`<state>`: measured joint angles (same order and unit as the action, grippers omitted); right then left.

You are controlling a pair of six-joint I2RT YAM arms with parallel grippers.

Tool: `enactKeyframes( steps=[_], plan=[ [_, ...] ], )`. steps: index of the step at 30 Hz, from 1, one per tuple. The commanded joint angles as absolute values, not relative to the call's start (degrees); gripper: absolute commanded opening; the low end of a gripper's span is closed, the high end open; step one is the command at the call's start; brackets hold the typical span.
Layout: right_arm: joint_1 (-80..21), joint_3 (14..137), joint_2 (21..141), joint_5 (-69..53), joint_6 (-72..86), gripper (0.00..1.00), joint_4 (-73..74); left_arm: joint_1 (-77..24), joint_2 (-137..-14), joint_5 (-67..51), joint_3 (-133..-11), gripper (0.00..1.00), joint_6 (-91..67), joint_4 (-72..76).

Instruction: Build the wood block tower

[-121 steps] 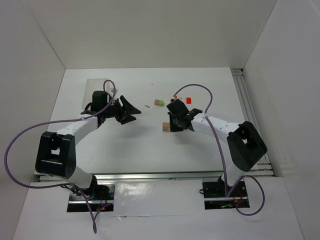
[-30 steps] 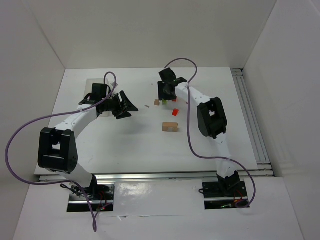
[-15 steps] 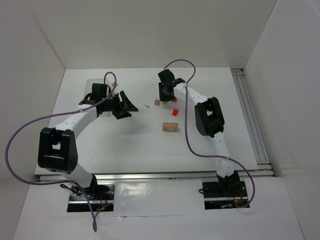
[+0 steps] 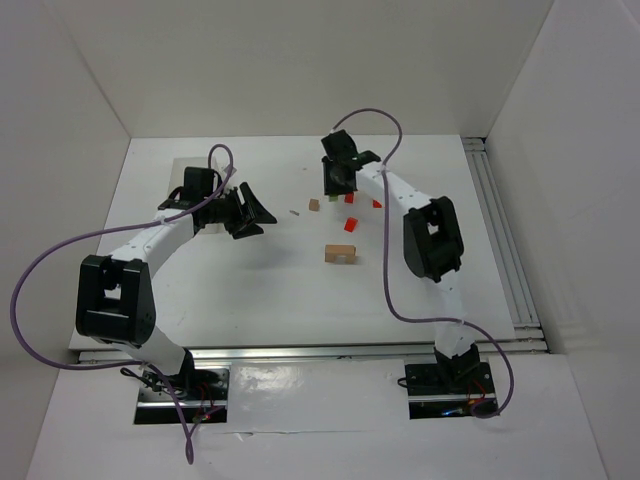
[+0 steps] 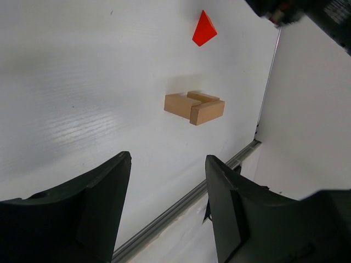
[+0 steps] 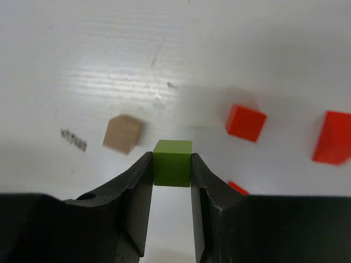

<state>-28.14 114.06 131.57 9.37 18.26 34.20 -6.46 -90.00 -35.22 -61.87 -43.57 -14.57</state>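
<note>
Nearest the arms, two tan blocks (image 4: 340,254) lie together on the counter (image 4: 250,290), probably the tower's base. Farther, the left pincer (image 5: 167,161) hangs open, and a red block (image 4: 349,225) and tan cube (image 4: 313,205) lie loose. Farthest, the right pincer (image 6: 171,170) grips the lime green cube (image 6: 172,160), so most stacking is not yet done.

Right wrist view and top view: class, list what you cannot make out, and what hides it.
Right wrist view: a small red piece is mostly hidden behind a finger of the right claw; shape unclear.
Right wrist view: the red wooden block at the right is cut off by the frame edge.
Top view: the tiny sliver left of the tan wooden cube is too small to identify.
</note>
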Motion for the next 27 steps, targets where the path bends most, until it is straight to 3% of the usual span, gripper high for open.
enactKeyframes(
  steps=[1,11,27],
  plan=[
    [-28.56,108.66,116.3,10.63,18.11,0.22,33.49,-6.15,-88.07,-36.47,-61.87,0.69,-42.28,-13.45],
    [-29.79,75.16,93.17,9.5,28.29,0.22,33.05,-6.68,-88.59,-36.47,-62.67,0.69,-41.22,-13.45],
    [-30.94,69.44,93.34,9.93,32.51,0.22,32.52,-8.96,-92.2,-36.47,-64.25,0.69,-40.61,-13.97]
  ],
)
